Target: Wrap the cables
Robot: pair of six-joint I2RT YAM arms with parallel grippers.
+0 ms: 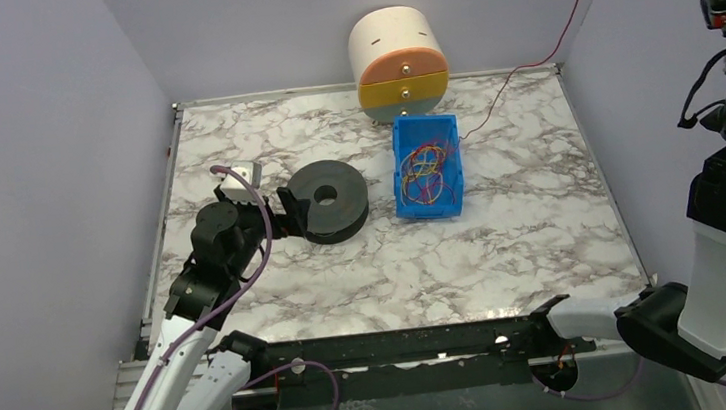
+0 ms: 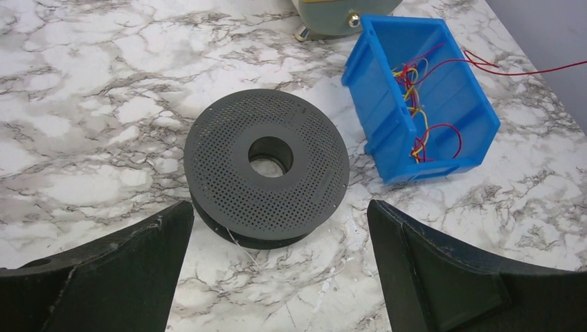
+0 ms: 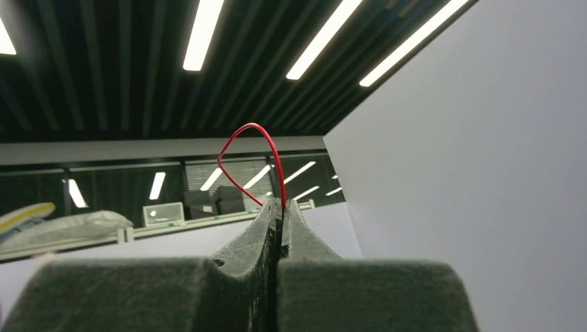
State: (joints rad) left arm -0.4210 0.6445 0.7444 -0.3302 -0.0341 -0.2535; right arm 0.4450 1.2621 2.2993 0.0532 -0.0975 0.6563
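Note:
A dark perforated spool (image 1: 344, 205) lies flat left of centre on the marble table; it also shows in the left wrist view (image 2: 228, 159). My left gripper (image 1: 278, 216) is open just left of the spool, its jaws wide apart and holding nothing (image 2: 280, 211). A blue bin (image 1: 401, 176) of tangled red and yellow cables (image 1: 425, 164) stands right of the spool (image 2: 387, 117). One red cable (image 1: 536, 60) rises from the bin toward the top right. My right gripper (image 3: 282, 204) is raised high and shut on this red cable (image 3: 255, 125); its fingertips are outside the top view.
A round cream, orange and yellow drawer unit (image 1: 399, 61) stands at the back behind the bin. Grey walls close in the table on the left, back and right. A thin pale thread (image 2: 239, 245) trails from the spool's near edge.

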